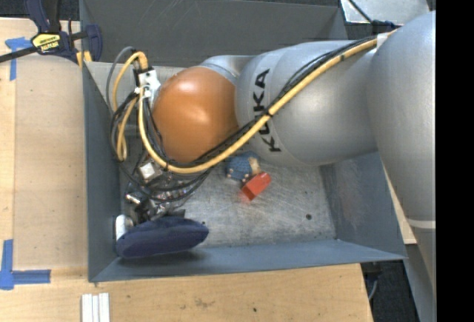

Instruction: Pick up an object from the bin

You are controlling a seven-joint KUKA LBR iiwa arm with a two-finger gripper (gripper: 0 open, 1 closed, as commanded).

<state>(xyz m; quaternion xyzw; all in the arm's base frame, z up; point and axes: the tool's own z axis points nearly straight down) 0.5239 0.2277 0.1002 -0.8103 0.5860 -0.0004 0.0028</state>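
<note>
You have the gripper (142, 200) low in the bin (222, 24), close to its near left corner, partly hidden under the orange cover (194, 113) on the arm (333, 113). You cannot tell whether it is spread or pressed together. Just below it, against the bin's near wall, lies a dark blue oval pad (161, 237). The gripper hangs over the pad's upper edge, and you cannot see whether they touch. Toward the middle of the floor, well apart from the gripper, a small red block (256, 185) lies just beside a small blue thing (241, 166).
</note>
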